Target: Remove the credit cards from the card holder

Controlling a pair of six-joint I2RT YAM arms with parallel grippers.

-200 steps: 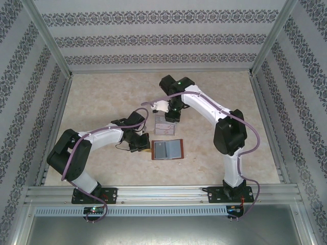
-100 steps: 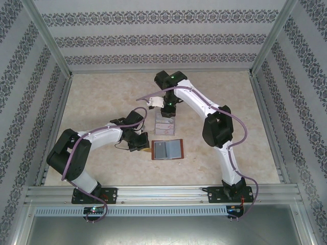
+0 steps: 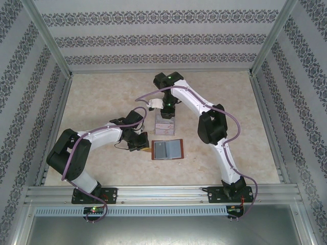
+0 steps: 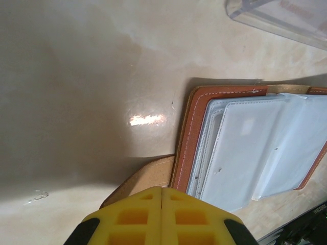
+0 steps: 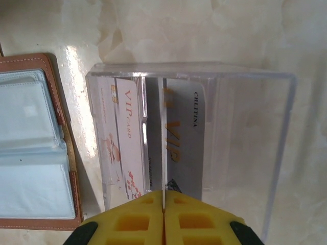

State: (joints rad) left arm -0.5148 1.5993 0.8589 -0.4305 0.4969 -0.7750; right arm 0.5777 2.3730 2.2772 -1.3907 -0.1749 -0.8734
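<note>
At bottom centre, the right gripper (image 5: 163, 217) is pinching a credit card (image 5: 163, 143) edge-on over the clear tray (image 5: 250, 153); the card holder (image 5: 30, 153) is lying open at left.

the right arm's elbow (image 3: 211, 127) swung left, the right gripper (image 5: 163, 200) shifting its credit card (image 5: 163, 143) over the clear tray (image 5: 278, 153).

Card holder (image 3: 167, 149) lies open on the table (image 3: 102, 97); just behind it, the tray (image 5: 250, 153) holds two credit cards (image 5: 122, 138).

Patterned wallpaper walls (image 3: 163, 38); beige marbled tabletop (image 3: 102, 97); aluminium frame rails (image 3: 153, 191).
</note>
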